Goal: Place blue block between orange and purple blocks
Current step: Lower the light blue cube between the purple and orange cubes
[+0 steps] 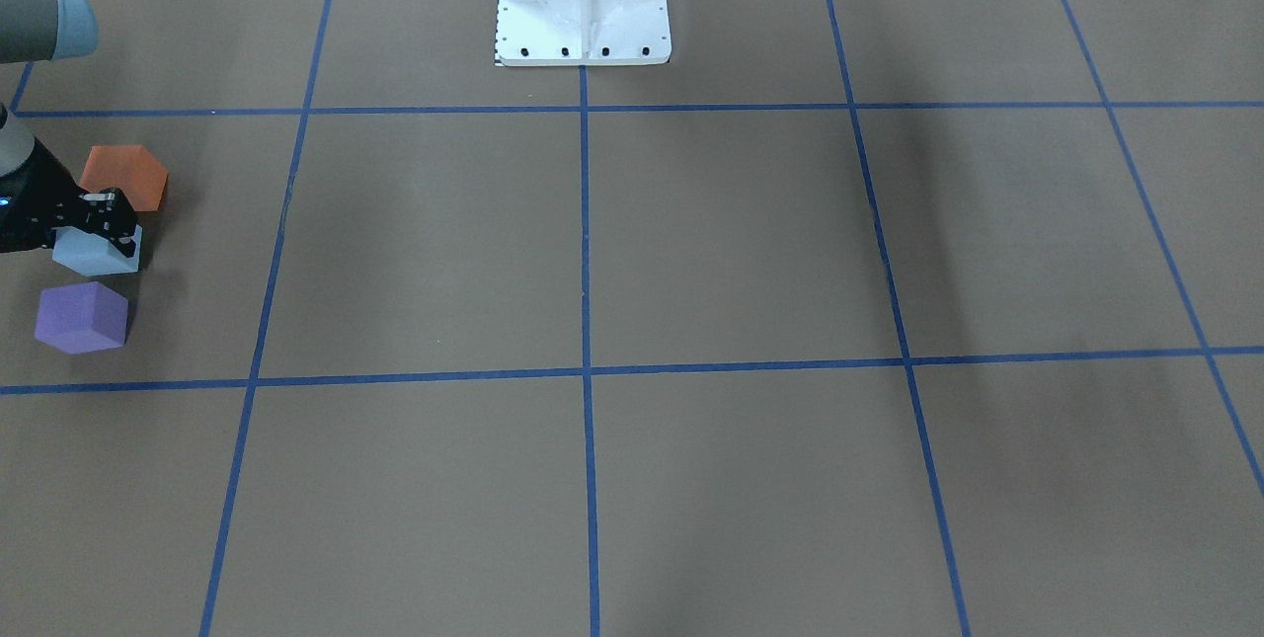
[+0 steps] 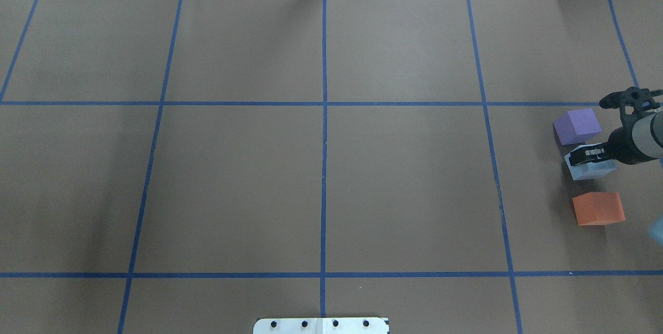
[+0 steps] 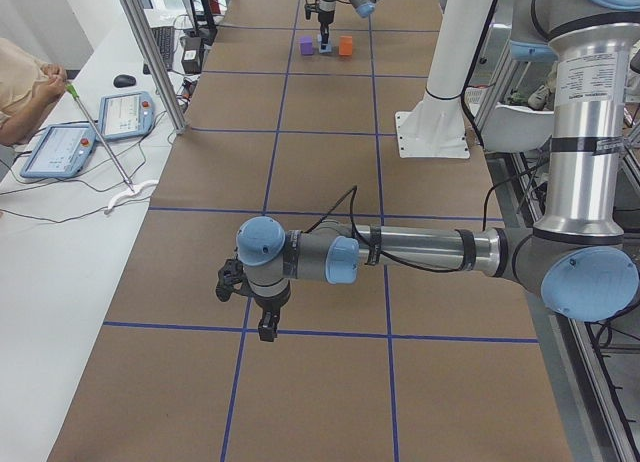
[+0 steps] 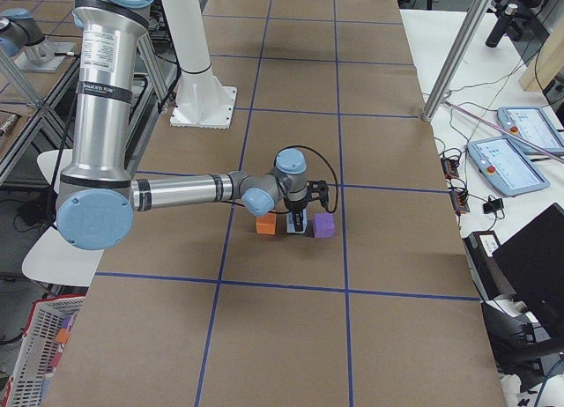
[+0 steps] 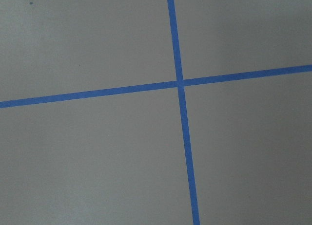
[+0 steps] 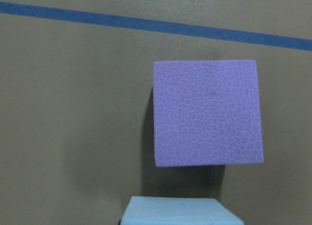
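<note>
**Position.** The blue block lies at the table's far right end, in line between the orange block and the purple block. In the overhead view it sits nearer the purple than the orange. We see a gap on both sides, the purple one narrow. It looks seated on the table, or very close to it. The shadow under it is too slight for us to be certain.

**Right gripper.** The right gripper is directly on top of the blue block, fingers pointing down over its upper part. We cannot tell from any view whether the jaws are clamped on the block or already slack. The right wrist camera shows only the block's top edge, with the purple block beyond it.

**Left gripper.** The left gripper hangs over a tape crossing well away from the blocks. It shows only in the side view, so we cannot tell how its jaws stand.

**Assessment.** We judge the step in hand to be the release, with the task close to done.

**Recommendations.**
- Confirm that the block bears flat on the table before withdrawing.
- Open the jaws only as far as needed. The purple block is close, and a wide spread or a sideways drift could nudge it.
- Withdraw straight up until the fingers clear the block's top, then move off.
- If re-centring is wanted, make sure the jaws grip the block and shift slightly toward the orange before release. The foam-like surface may cling to the pads, so lift slowly.
</note>
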